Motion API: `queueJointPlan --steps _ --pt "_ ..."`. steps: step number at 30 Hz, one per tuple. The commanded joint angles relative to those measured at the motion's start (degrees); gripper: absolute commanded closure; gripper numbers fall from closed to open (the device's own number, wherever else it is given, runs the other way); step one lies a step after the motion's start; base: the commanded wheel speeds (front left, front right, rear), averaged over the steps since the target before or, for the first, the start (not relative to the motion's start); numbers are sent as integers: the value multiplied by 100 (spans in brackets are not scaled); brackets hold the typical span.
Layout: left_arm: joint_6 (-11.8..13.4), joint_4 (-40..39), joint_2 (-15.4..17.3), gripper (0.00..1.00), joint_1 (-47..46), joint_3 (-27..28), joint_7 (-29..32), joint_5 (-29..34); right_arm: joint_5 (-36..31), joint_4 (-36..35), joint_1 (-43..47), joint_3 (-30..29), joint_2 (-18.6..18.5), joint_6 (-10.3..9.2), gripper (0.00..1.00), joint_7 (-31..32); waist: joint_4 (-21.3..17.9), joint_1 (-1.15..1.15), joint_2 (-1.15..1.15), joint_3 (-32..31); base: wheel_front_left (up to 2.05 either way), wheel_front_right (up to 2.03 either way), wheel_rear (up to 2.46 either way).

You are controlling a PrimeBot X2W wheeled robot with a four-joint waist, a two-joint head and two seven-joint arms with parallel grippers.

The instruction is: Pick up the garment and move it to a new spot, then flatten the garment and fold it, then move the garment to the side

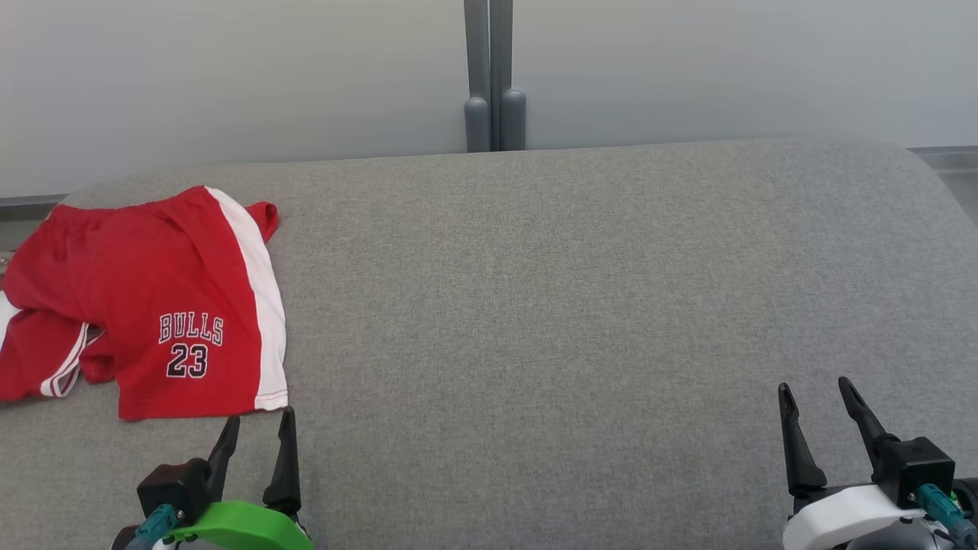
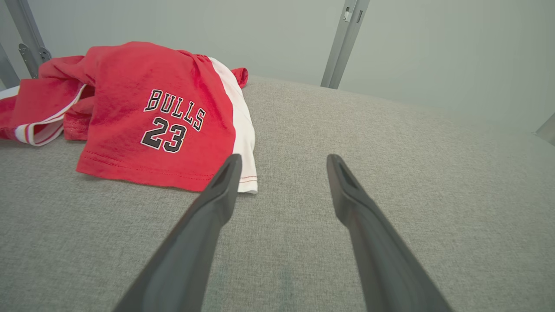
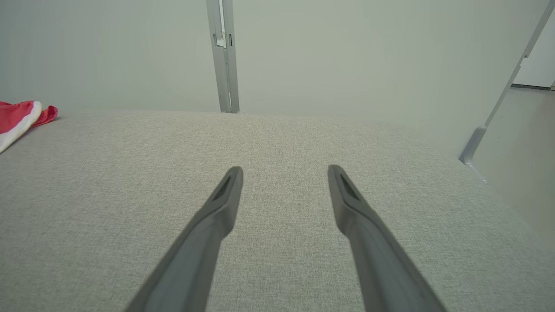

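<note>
You have one garment on hand: a pair of red shorts [image 1: 145,305] with a white side stripe and "BULLS 23" printed on one leg. It lies at the far left of the one grey fabric-covered table [image 1: 535,305]. The printed leg lies fairly flat. The other leg is bunched and partly tucked under, so you cannot make out its full outline, and the head view's left edge cuts off its end. There are two grippers, four dark fingers in all. Left gripper [image 1: 260,416]: fingers spread and empty, tips just beside the hem at the white stripe. In the left wrist view one finger overlaps that hem corner, and you cannot tell whether it touches the cloth. Right gripper [image 1: 814,384]: fingers spread and empty, over bare table well apart from the shorts. Its wrist view catches a corner of the shorts at the left edge, the rest cut off. Two grey posts stand side by side behind the table against the pale wall.
</note>
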Motion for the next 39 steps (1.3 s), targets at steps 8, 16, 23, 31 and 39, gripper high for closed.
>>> queueJointPlan --steps 8,16,23,31,39 --pt "-17 6 37 0 29 6 -19 -42 41 19 -16 -2 -4 0 0 -28 -5 0 0 -2 0 0 0" --pt "-17 31 44 0 -26 -30 -19 -21 54 25 -5 -16 -5 0 0 -28 28 0 0 4 0 0 0" --pt "-17 37 59 0 -169 -139 -18 24 49 55 115 -16 -46 0 0 -27 470 0 0 -39 0 0 0" --pt "-17 80 165 0 -98 -65 -17 66 92 85 72 122 -38 0 0 -25 1562 0 0 -144 0 0 0" --pt "-17 75 232 0 169 275 -11 121 170 150 -84 543 16 -1 0 -25 2389 0 0 -267 0 0 0"
